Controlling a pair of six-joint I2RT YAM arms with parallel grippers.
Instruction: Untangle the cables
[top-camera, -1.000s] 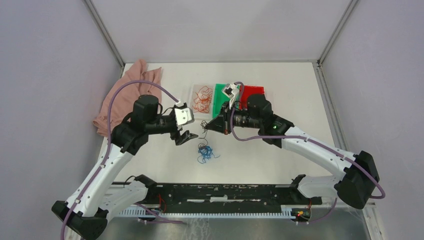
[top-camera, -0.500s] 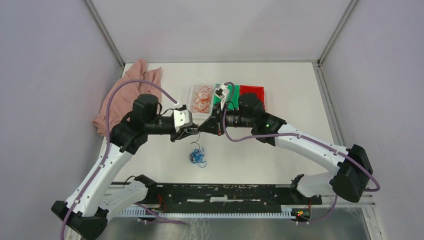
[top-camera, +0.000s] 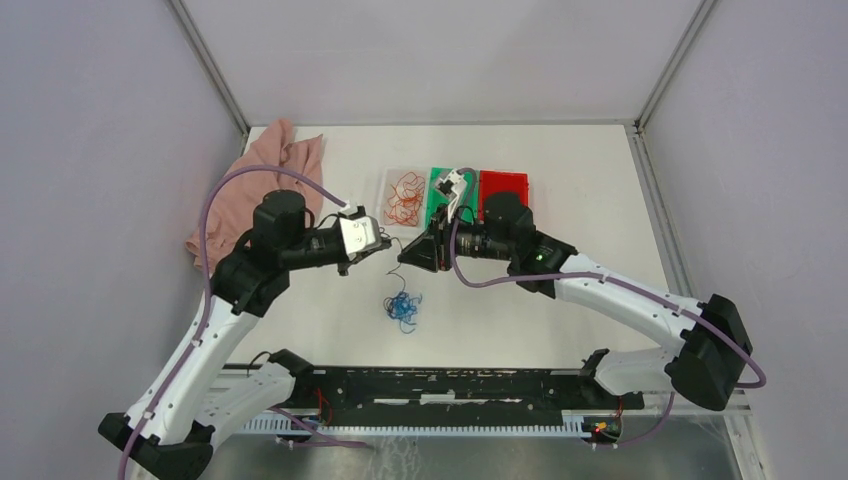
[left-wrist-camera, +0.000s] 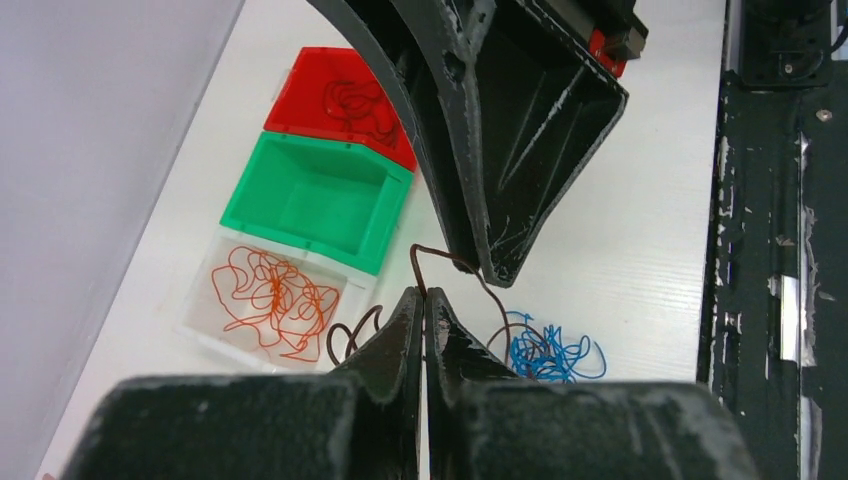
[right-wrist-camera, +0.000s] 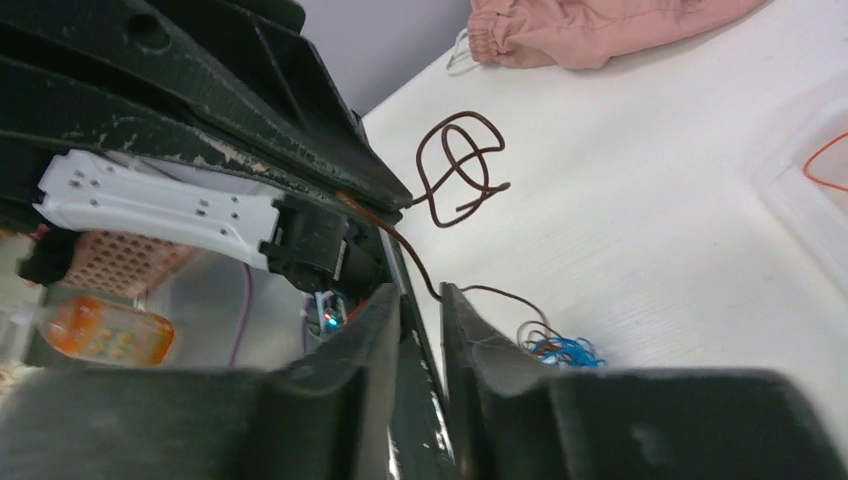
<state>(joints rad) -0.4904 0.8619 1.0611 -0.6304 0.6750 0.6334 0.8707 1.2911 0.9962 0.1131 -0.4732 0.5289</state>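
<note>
Left gripper: fingers were pressed together, pinching the brown wire.
Right gripper: a narrow gap framed that wire; I could not tell whether it gripped.
Brown wire: ran left-right between the grippers above the table, its tail dropping toward the blue tangle.

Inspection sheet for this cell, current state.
Surface: white table.
Job's things: brown wire strung between both grippers, running down toward blue wires on the table; orange wires in clear tray; dark wire in red bin; green bin empty.
Clutter: pink cloth at far left corner.
Grippers: left gripper shut on brown wire; right gripper at the wire, grip unclear.
Cables: purple hoses loop off both arms.
Surroundings: grey walls, metal frame posts.
</note>
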